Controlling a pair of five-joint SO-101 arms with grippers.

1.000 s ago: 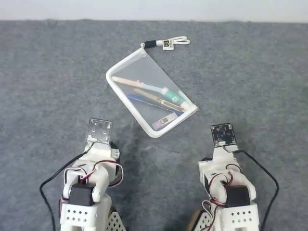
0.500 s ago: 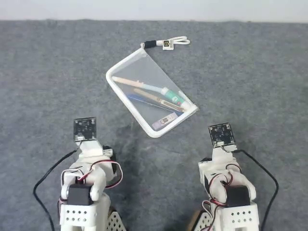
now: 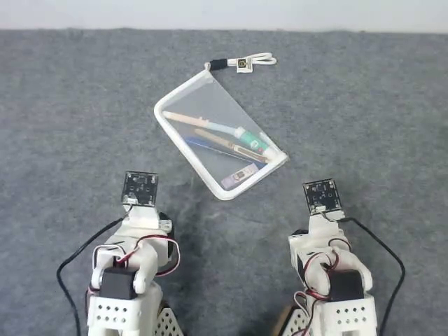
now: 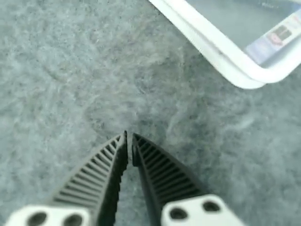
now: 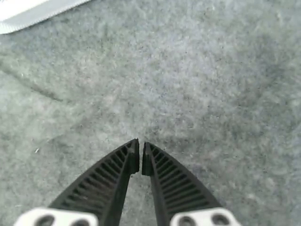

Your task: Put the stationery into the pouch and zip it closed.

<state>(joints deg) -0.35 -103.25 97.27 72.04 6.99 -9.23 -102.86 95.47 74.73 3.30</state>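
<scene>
**Left gripper (image 4: 129, 137) and right gripper (image 5: 140, 143) both pressed together, holding nothing**

Each hangs over the grey felt tabletop (image 3: 364, 112) toward its near edge, the left one near a rounded corner of the translucent, white-edged rectangular pouch (image 3: 210, 115). The pouch lies flat and askew at the middle of the tabletop, somewhat nearer the far edge. Several slim coloured pens (image 3: 224, 138) lie inside it. Its white looped strap (image 3: 257, 60) trails from the far corner.

No print can be read: the small tag (image 3: 243, 64) on the strap (image 3: 263, 59) and the label (image 3: 239, 175) inside the pouch (image 3: 203, 105) are too small to make out.
</scene>
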